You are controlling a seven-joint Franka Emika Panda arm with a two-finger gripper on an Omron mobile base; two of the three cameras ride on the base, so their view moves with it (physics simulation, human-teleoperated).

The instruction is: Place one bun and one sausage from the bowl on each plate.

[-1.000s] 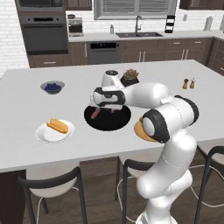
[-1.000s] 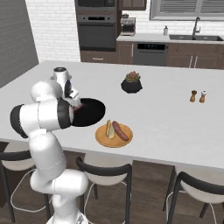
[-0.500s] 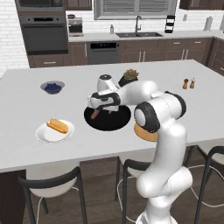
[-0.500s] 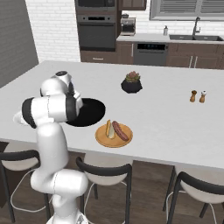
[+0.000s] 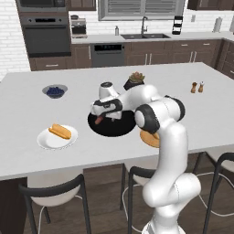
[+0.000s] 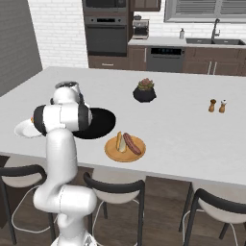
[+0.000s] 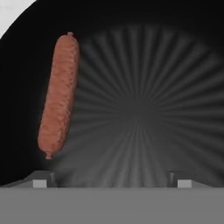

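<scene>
The black bowl [image 5: 115,130] [image 6: 103,120] sits mid-counter with one reddish sausage [image 5: 98,120] near its left rim. My gripper [image 5: 109,117] hangs open just above the bowl, pointing down. In the hand view the sausage [image 7: 59,96] lies lengthwise on the bowl's floor [image 7: 144,109], beyond my left fingertip, and nothing is between the tips of the gripper [image 7: 111,181]. The white plate [image 5: 45,142] [image 6: 23,129] holds a bun [image 5: 60,131]. On the tan plate [image 6: 126,154] rest a bun [image 6: 118,141] and a sausage [image 6: 132,143]; my arm covers most of the tan plate [image 5: 149,138] in the left base view.
A small grey bowl of blueberries [image 5: 55,91] stands at the back left. A dark pot with a plant [image 5: 135,80] [image 6: 144,91] is behind the black bowl. Salt and pepper shakers [image 5: 197,87] [image 6: 217,105] stand far right. Stools line the counter's front edge.
The arm's elbow has swung left, and the hand has shifted slightly left and lower over the bowl. The gripper has stayed open.
</scene>
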